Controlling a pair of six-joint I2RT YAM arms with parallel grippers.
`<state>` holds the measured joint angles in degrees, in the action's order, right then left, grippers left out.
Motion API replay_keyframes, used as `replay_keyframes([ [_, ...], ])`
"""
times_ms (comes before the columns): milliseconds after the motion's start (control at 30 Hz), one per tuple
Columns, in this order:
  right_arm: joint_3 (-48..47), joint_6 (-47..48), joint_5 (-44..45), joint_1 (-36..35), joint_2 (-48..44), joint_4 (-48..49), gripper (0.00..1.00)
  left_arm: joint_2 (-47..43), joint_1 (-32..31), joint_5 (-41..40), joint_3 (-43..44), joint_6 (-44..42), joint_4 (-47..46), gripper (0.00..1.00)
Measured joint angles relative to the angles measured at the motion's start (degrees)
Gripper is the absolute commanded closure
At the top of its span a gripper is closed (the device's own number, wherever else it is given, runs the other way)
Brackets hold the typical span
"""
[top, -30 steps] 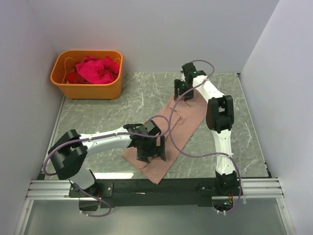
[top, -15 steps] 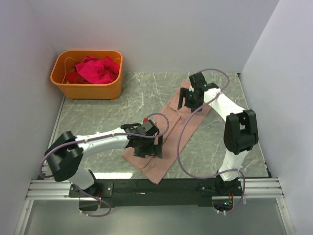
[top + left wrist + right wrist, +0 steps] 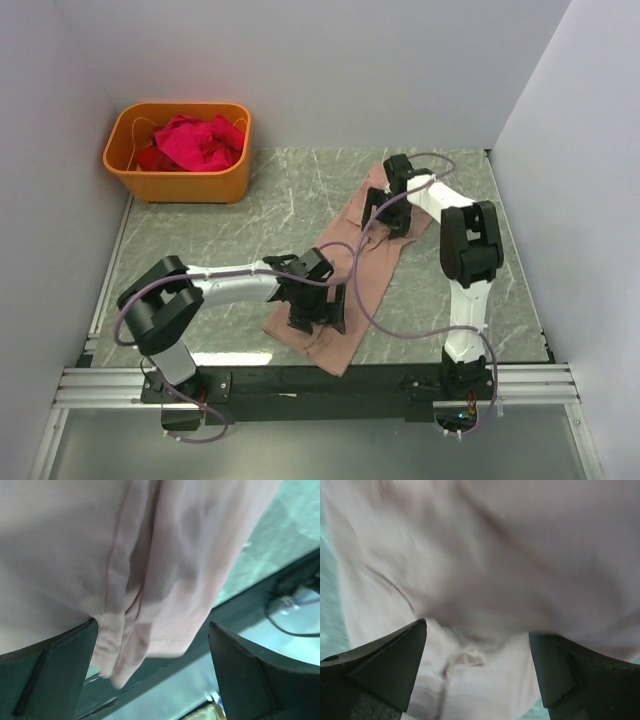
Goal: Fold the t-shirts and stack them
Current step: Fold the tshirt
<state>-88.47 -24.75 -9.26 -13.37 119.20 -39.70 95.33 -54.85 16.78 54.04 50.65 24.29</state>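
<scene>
In the far-left corner, bright magenta t-shirts (image 3: 195, 140) lie bunched in an orange tub (image 3: 150, 182). Across the middle of the table (image 3: 220, 235), the dusty pink-tan t-shirt (image 3: 382, 260) stretches diagonally as a long, wrinkled strip. The left gripper (image 3: 318, 312) is over its near end with jaws spread. The right gripper (image 3: 395, 215) is over its far end, jaws likewise apart.

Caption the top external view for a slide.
Left end effector and right end effector, both open, over a pink-tan t-shirt; magenta t-shirts in the orange tub.
</scene>
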Motion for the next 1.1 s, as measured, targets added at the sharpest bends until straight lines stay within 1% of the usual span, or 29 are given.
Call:
replay_keyframes([
  [100, -13.9, 0.92, -0.85, 1.2, 8.46, -5.16, 0.11, 5.16, 0.0, 4.0, 4.94, 0.0, -1.33, 0.01],
  [133, -20.26, 1.49, -0.94, 1.4, 12.13, -7.32, 0.11, 7.08, 0.0, 5.03, 7.17, -0.13, -1.49, 0.01],
  [233, -37.2, 3.1, -1.2, 1.53, 21.59, -12.02, 0.1, 10.99, 0.0, 5.84, 12.2, -0.87, -2.93, 0.01],
  [267, -41.24, 3.52, -1.31, 1.53, 23.87, -12.9, 0.1, 11.61, 0.02, 5.4, 13.35, -1.53, -3.32, 0.01],
  [333, -47.19, 4.81, -1.14, 1.53, 26.84, -13.88, 0.1, 11.8, 0.04, 4.44, 14.38, -2.16, -3.19, 0.01],
  [400, -47.19, 5.84, -0.79, 1.57, 26.67, -13.4, 0.1, 11.5, 0.0, 3.15, 15.02, -3.06, -2.34, 0.01],
  [467, -42.86, 6.6, -0.37, 1.64, 23.45, -12.74, 0.1, 10.56, 0.0, 1.95, 15.06, -3.76, -1.4, 0.01],
  [567, -31.56, 6.86, 0.39, 1.64, 14.43, -11.45, 0.09, 7.13, 0.02, -0.15, 14.99, -4.59, 0.92, 0.01],
  [633, -23.32, 6.8, 1.05, 1.64, 5.81, -10.91, 0.07, 3.32, 0.0, -1.42, 14.27, -4.76, 1.53, 0.01],
  [700, -17.03, 6.43, 1.6, 1.64, -2.58, -9.35, 0.07, -1.22, 0.0, -2.64, 12.41, -4.68, 1.92, 0.01],
  [800, -4.52, 4.61, 2.38, 1.62, -17.66, -4.33, 0.07, -9.42, 0.09, -5.53, 7.58, -3.76, 2.84, 0.01],
  [933, 15.37, 0.85, 1.81, 0.72, -35.54, 1.49, 0.07, -15.67, 1.66, -7.67, -0.39, -1.16, 3.08, 0.01],
  [967, 19.8, 0.0, 1.77, 0.04, -38.56, 1.53, 0.07, -16.55, 2.6, -7.87, -3.02, -0.28, 2.73, 0.01],
  [1067, 31.58, -1.99, 1.44, -3.19, -43.25, 1.77, 0.06, -16.96, 4.63, -8.5, -8.81, 1.46, 2.21, 0.05],
  [1100, 35.54, -2.82, 0.92, -4.57, -44.06, 1.81, 0.06, -16.92, 4.87, -8.74, -10.12, 1.81, 2.05, 0.1],
])
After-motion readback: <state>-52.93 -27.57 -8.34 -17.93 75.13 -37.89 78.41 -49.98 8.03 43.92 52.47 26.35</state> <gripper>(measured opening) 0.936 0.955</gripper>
